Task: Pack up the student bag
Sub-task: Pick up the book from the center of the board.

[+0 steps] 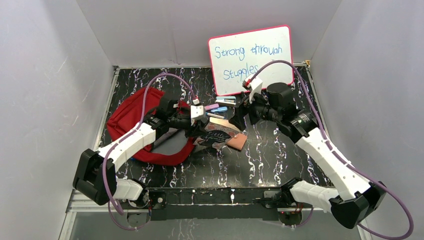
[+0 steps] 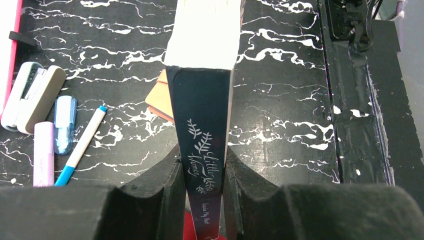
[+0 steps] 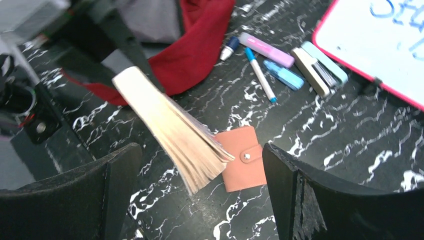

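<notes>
Left gripper (image 2: 202,172) up close, clamped on the book (image 2: 201,112) by its spine. Student bag (image 1: 131,119) sits open, far left; book hovers over the wallet (image 3: 243,167). Right gripper (image 3: 200,157) gapes, empty. Next I'd guess: swing book into bag's mouth.

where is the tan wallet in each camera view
top external: wallet lies just right of centre, beside the book
left wrist: only a corner shows, left of the book's spine
right wrist: bottom centre, partly hidden by the book's fanned pages
shared landmark: the book held in the left gripper
</notes>
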You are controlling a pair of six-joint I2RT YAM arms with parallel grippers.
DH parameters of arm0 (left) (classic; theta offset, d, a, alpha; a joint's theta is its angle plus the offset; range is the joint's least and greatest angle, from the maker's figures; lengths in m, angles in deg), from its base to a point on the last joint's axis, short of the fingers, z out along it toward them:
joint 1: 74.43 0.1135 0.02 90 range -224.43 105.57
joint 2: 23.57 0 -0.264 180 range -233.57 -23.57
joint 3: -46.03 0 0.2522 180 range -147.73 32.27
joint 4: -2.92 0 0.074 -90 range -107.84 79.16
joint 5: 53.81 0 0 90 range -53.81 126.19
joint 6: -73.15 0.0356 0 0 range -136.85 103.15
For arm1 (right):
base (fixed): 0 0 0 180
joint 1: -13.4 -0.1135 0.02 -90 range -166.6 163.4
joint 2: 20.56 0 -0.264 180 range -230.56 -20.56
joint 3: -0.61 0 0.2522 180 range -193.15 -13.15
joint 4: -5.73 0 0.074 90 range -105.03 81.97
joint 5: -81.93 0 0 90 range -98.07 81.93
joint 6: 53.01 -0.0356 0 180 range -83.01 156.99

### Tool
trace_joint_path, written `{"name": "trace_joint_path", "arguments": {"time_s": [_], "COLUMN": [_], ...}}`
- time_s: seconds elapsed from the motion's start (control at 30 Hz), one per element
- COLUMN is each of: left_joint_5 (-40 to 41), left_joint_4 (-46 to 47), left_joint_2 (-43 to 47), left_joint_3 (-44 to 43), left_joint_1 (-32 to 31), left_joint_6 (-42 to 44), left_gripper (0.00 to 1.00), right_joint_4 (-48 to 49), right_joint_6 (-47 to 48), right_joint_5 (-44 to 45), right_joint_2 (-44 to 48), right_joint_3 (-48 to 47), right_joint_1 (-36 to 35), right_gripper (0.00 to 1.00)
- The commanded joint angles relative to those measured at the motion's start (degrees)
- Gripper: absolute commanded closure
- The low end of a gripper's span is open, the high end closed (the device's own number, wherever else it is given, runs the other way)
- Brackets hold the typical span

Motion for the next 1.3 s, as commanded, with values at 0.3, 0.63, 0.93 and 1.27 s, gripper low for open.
{"name": "trace_joint_path", "arguments": {"time_s": [0.3,0.63,0.93,1.27], "left_joint_5": [-8.0,-9.7,-9.0,-8.8], "left_joint_4": [-10.7,-14.9,-16.6,-18.1], "left_joint_2": [-1.3,-0.8,-1.3,-1.7], "left_joint_3": [-10.6,-11.4,-12.4,-12.9], "left_joint_1": [-0.1,-0.1,-0.1,-0.1], "left_joint_6": [9.2,12.6,13.9,15.3], "left_gripper": [1.0,1.0,1.0,1.0], "right_joint_4": [7.0,-0.6,-11.5,-13.8], "right_joint_6": [16.7,27.8,30.0,30.1], "right_joint_5": [-24.0,-22.8,-15.0,-9.4], "right_joint_2": [-0.5,-5.7,-14.1,-16.2], "right_joint_3": [-3.8,-8.5,-13.8,-12.3], "right_joint_1": [-0.2,-3.4,-10.1,-12.2], "right_gripper": [0.07,0.08,0.19,0.37]}}
